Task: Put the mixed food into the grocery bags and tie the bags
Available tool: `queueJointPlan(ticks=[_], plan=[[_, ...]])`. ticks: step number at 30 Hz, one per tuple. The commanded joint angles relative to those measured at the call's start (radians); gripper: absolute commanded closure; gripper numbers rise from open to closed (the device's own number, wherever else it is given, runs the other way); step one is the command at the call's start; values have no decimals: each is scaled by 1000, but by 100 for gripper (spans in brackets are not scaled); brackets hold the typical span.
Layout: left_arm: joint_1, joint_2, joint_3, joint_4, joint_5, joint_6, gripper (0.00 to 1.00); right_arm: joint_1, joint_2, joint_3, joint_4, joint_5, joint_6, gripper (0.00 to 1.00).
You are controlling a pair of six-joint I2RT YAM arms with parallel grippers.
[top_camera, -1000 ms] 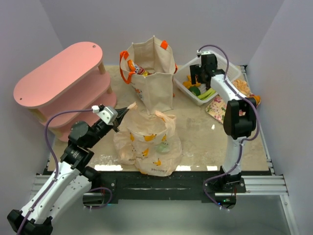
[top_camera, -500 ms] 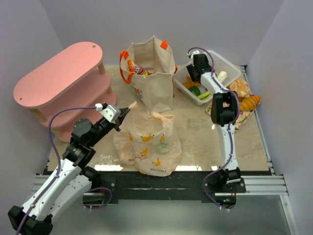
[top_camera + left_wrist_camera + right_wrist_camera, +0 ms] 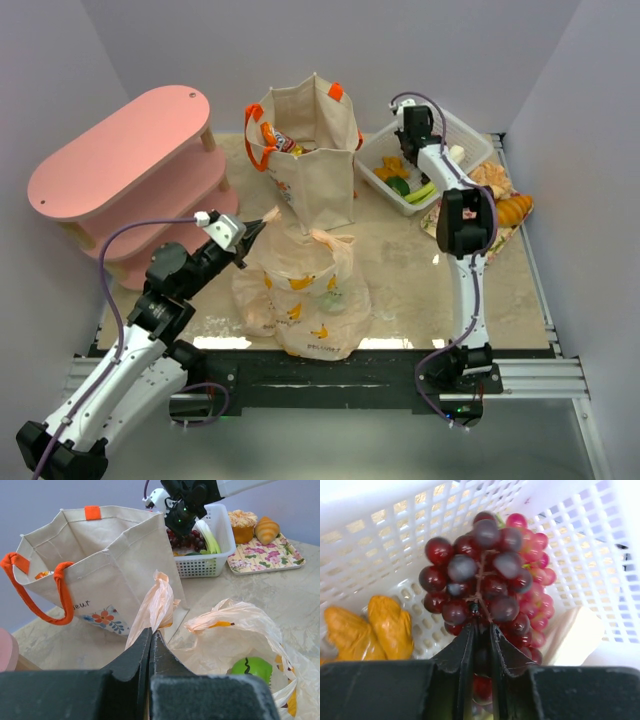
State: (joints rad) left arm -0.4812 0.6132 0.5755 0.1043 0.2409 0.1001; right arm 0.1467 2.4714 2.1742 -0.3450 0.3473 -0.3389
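**Bagging half done, no knots yet**

The right gripper (image 3: pixel 480 626) is down in the white slatted basket (image 3: pixel 472 137) at the far right. Its jaws are pinched together on the stem of a bunch of dark grapes (image 3: pixel 485 575), which sits within the basket walls. The left gripper (image 3: pixel 151 632) has its jaws clamped on one twisted handle (image 3: pixel 159 600) of the peach plastic bag (image 3: pixel 305 290). It holds that side of the mouth up while the bag slumps at the near centre of the table.

Some food is already bagged. A green round vegetable (image 3: pixel 251 669) lies inside the plastic bag. Shiny orange and red snack packets (image 3: pixel 275 138) stick out of the canvas tote (image 3: pixel 315 170), which stands upright just beyond it.

More seems left than done. The grapes, a leek (image 3: pixel 207 535) and small orange pieces (image 3: pixel 370 627) are in the basket. A golden croissant (image 3: pixel 266 529) rests on the floral mat (image 3: pixel 265 557) to the right of the basket. Both bags gape open, so neither is tied.

Little writing can be read. The tote's flower print carries a cursive word partly hidden by the orange handle (image 3: pixel 62 592); its visible end looks like "seur". A line of small print near the plastic bag's bottom edge is too small to make out.
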Motion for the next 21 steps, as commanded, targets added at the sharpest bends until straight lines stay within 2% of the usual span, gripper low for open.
queueJointPlan(ticks=[1, 7, 10, 11, 14, 15, 21], plan=[[-7, -20, 14, 26, -6, 27, 100, -21, -265, -17, 8, -65, 41, 99], [-7, -29, 14, 31, 1, 24, 100, -15, -601, -180, 49, -192, 149, 100], [-7, -29, 14, 34, 6, 21, 100, 10, -805, -342, 98, -278, 225, 100], [-7, -29, 14, 35, 6, 20, 100, 22, -912, -441, 116, -298, 266, 100], [-5, -30, 11, 38, 12, 19, 100, 109, -1060, -638, 185, -369, 331, 100], [-7, -32, 9, 40, 17, 18, 100, 178, -1138, -683, 219, -381, 362, 100], [-7, -29, 4, 51, 38, 7, 100, 348, -1334, -976, 372, -563, 552, 100]])
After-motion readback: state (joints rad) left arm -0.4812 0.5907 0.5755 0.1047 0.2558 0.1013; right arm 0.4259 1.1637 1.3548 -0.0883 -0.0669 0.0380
